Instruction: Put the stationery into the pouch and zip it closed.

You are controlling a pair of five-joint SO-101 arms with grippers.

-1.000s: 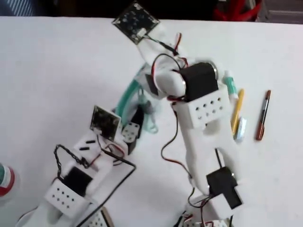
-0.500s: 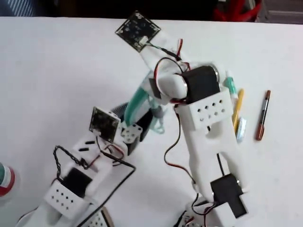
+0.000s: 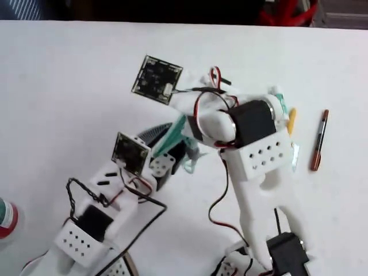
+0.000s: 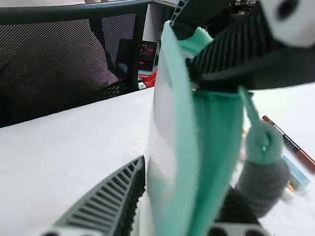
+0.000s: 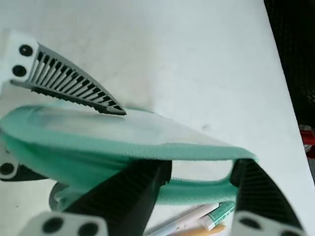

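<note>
Roughly at the middle of the white table, the teal pouch is held by 1 gripper. The left gripper is clamped on 1 end, and the right gripper is open at the pouch's mouth. Well apart to the right lie a brown pen, a yellow pencil and a pale eraser, these last 2 partly hidden by the right arm.

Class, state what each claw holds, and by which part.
Only the left claw holds the green pouch, by one end; the right claw is open at the pouch's mouth, holding nothing.
</note>
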